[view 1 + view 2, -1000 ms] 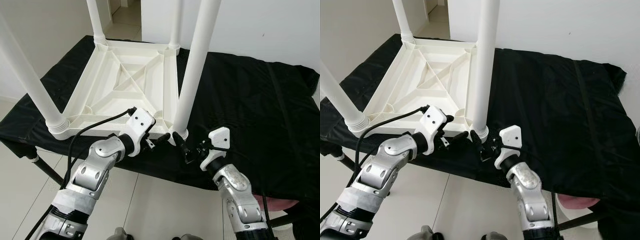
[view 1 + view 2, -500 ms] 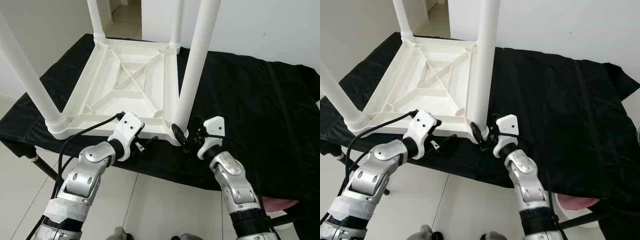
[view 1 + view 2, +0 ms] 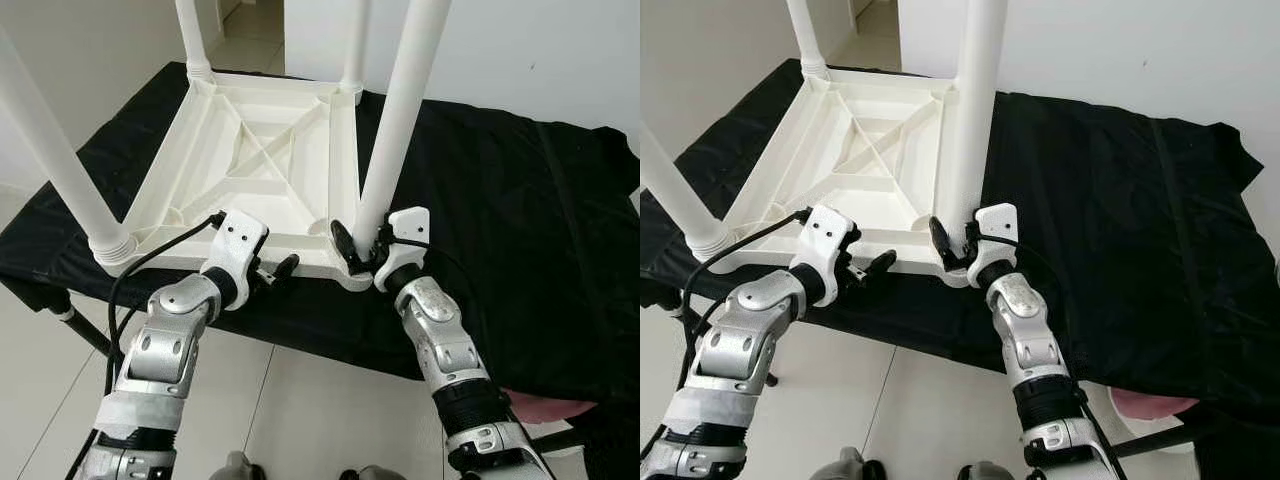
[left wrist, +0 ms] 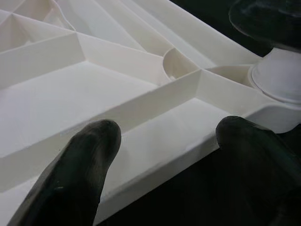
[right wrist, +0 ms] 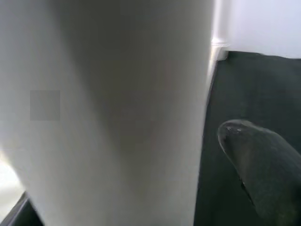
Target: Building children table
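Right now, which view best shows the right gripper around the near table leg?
The left eye view: the right gripper is at the base of the near leg, with a finger on each side. The right eye view shows the same. The right wrist view is blurred leg with one fingertip.

Left arm: reaching forward, elbow bent, left gripper pointing to the robot's right with fingers spread apart. Right arm: reaching forward and up, right gripper with fingers standing parted, pointing forward.
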`<state>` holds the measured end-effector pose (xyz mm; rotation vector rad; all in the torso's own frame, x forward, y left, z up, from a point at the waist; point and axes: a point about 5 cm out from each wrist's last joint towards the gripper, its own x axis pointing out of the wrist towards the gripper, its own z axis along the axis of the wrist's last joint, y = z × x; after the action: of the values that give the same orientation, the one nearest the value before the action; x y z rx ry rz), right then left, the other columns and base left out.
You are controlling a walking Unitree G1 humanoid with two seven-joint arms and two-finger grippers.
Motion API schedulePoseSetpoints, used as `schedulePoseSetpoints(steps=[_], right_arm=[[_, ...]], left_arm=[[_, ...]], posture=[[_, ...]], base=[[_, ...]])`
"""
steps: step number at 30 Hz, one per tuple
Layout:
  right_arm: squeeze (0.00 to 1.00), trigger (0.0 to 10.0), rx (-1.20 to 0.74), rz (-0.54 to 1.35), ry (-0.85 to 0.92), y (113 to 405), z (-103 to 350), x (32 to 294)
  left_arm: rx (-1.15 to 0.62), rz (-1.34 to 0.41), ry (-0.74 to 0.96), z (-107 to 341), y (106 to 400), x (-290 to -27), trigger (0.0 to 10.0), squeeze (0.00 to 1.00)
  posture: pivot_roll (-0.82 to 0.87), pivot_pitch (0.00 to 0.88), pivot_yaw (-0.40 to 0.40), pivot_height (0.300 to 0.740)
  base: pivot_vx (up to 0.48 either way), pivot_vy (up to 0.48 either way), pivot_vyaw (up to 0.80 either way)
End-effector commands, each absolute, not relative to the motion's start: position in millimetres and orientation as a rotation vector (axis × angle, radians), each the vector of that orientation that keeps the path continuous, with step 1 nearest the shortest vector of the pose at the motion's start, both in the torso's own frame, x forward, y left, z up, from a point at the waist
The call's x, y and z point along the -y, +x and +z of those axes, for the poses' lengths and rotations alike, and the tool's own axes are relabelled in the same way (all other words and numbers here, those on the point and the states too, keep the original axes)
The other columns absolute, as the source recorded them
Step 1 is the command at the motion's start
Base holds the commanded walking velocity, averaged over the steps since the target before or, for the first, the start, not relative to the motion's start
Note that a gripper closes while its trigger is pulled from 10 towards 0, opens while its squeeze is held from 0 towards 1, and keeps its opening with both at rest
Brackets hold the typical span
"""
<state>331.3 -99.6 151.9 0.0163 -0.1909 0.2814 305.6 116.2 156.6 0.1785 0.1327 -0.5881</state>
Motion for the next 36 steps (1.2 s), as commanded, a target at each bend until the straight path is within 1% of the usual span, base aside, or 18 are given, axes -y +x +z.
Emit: schedulePoseSetpoints(steps=[1, 4, 5, 11, 14, 17, 18, 19, 20, 21, 25, 30, 31, 32, 33, 36], right_arm=[[0.0, 10.0, 0.183, 0.146, 0.034, 333, 149, 108], [0.0, 10.0, 0.187, 0.099, 0.045, 327, 146, 111], [0.0, 10.0, 0.188, 0.072, 0.064, 320, 144, 113], [0.0, 10.0, 0.203, 0.021, 0.063, 311, 141, 121], [0.0, 10.0, 0.225, -0.086, 0.041, 305, 140, 139], [0.0, 10.0, 0.227, -0.11, 0.039, 304, 140, 143], [0.0, 10.0, 0.23, -0.142, 0.025, 302, 140, 150], [0.0, 10.0, 0.23, -0.142, 0.025, 302, 140, 150], [0.0, 10.0, 0.23, -0.183, 0.01, 300, 139, 162], [0.0, 10.0, 0.23, -0.183, 0.01, 300, 139, 162], [0.0, 10.0, 0.255, -0.252, -0.016, 301, 145, 183], [0.0, 10.0, 0.278, -0.305, -0.031, 298, 150, 196], [0.0, 10.0, 0.285, -0.349, -0.038, 295, 150, 204], [0.0, 10.0, 0.285, -0.349, -0.038, 295, 150, 204], [0.0, 10.0, 0.287, -0.401, -0.048, 290, 149, 211], [0.0, 10.0, 0.289, -0.43, -0.059, 287, 149, 215]], left_arm=[[-0.132, -0.164, 0.197, 154, 315, -136, 10.0, 0.0], [-0.133, -0.154, 0.183, 155, 316, -136, 10.0, 0.0], [-0.138, -0.157, 0.182, 155, 317, -135, 10.0, 0.0], [-0.145, -0.176, 0.18, 155, 317, -130, 10.0, 0.0], [-0.15, -0.183, 0.185, 154, 317, -129, 10.0, 0.0], [-0.152, -0.184, 0.184, 154, 317, -129, 10.0, 0.0], [-0.154, -0.189, 0.185, 153, 317, -129, 10.0, 0.0], [-0.154, -0.189, 0.185, 153, 317, -129, 10.0, 0.0], [-0.158, -0.197, 0.187, 153, 318, -129, 10.0, 0.0], [-0.158, -0.197, 0.187, 153, 318, -129, 10.0, 0.0], [-0.165, -0.216, 0.194, 152, 319, -127, 10.0, 0.0], [-0.164, -0.228, 0.203, 153, 319, -127, 10.0, 0.0], [-0.163, -0.236, 0.211, 153, 320, -127, 10.0, 0.0], [-0.163, -0.236, 0.211, 153, 320, -127, 10.0, 0.0], [-0.163, -0.245, 0.218, 153, 320, -128, 10.0, 0.0], [-0.164, -0.25, 0.22, 153, 320, -128, 10.0, 0.0]], posture=[[-0.05, 0.087, -0.012, 0.74], [-0.06, 0.092, -0.009, 0.74], [-0.06, 0.095, -0.007, 0.74], [-0.07, 0.1, 0.002, 0.74], [-0.08, 0.105, 0.011, 0.74], [-0.08, 0.105, 0.011, 0.74], [-0.09, 0.108, 0.019, 0.74], [-0.09, 0.108, 0.019, 0.74], [-0.1, 0.11, 0.029, 0.74], [-0.1, 0.11, 0.029, 0.74], [-0.1, 0.111, 0.039, 0.74], [-0.11, 0.11, 0.046, 0.74], [-0.11, 0.11, 0.048, 0.74], [-0.11, 0.11, 0.048, 0.74], [-0.11, 0.112, 0.053, 0.74], [-0.11, 0.112, 0.053, 0.74]], base=[[0.0, 0.0, 0.0], [0.0, 0.0, 0.0], [0.0, 0.0, 0.0], [0.0, 0.0, 0.0], [0.0, 0.0, 0.0], [0.0, 0.0, 0.0], [0.0, 0.0, 0.0], [0.0, 0.0, 0.0], [0.0, 0.0, 0.0], [0.0, 0.0, 0.0], [0.0, 0.0, 0.0], [0.0, 0.0, 0.0], [0.0, 0.0, 0.0], [0.0, 0.0, 0.0], [0.0, 0.0, 0.0], [0.0, 0.0, 0.0]])
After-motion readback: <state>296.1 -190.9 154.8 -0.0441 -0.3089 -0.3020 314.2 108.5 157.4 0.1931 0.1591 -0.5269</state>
